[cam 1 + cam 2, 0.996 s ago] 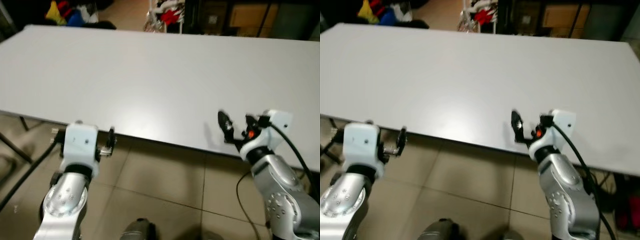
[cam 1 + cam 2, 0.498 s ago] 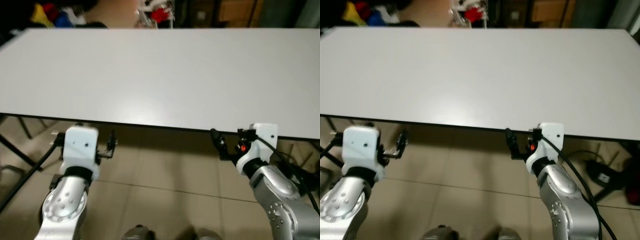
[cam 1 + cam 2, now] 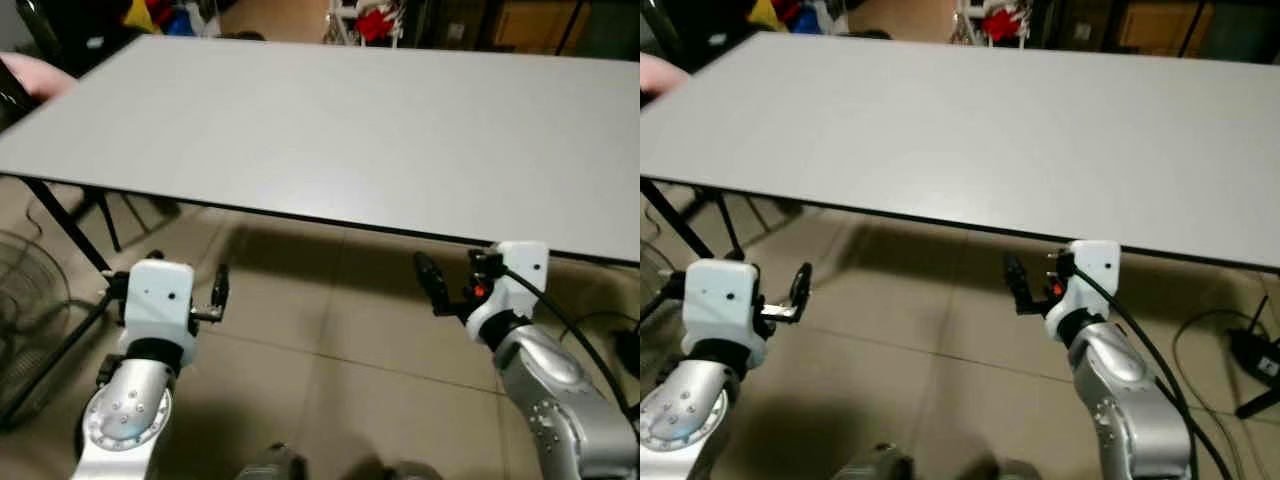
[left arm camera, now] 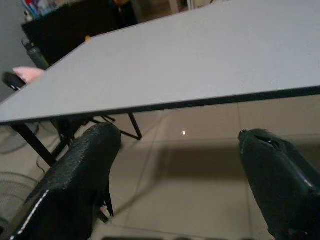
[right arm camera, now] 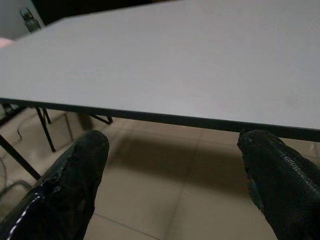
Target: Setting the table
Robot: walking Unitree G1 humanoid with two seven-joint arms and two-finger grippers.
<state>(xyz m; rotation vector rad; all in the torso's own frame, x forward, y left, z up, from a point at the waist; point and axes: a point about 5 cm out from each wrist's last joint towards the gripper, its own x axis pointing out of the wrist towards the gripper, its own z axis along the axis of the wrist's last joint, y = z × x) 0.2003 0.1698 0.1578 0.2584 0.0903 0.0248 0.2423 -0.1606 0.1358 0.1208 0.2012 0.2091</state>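
A large bare grey table (image 3: 330, 130) spans the view ahead, with nothing on its top. My left gripper (image 3: 218, 292) hangs short of the table's near edge, higher than the top and over the tiled floor. It is open, with its black fingers (image 4: 85, 170) wide apart and nothing between them. My right gripper (image 3: 432, 283) is also just short of the near edge and higher than the top. It is open too, and its fingers (image 5: 75, 185) are empty.
A pale pink shape (image 3: 35, 75) lies beside the table's left edge; I cannot tell what it is. Black table legs (image 3: 70, 225) and a wire fan guard (image 3: 25, 300) stand at the left. Cables (image 3: 1240, 345) lie on the floor at the right. Coloured clutter (image 3: 375, 20) sits beyond the table.
The camera has pulled back and swung. The table's near edge now lies beyond both grippers, whereas a second ago the right gripper was over it. Both grippers stay open.
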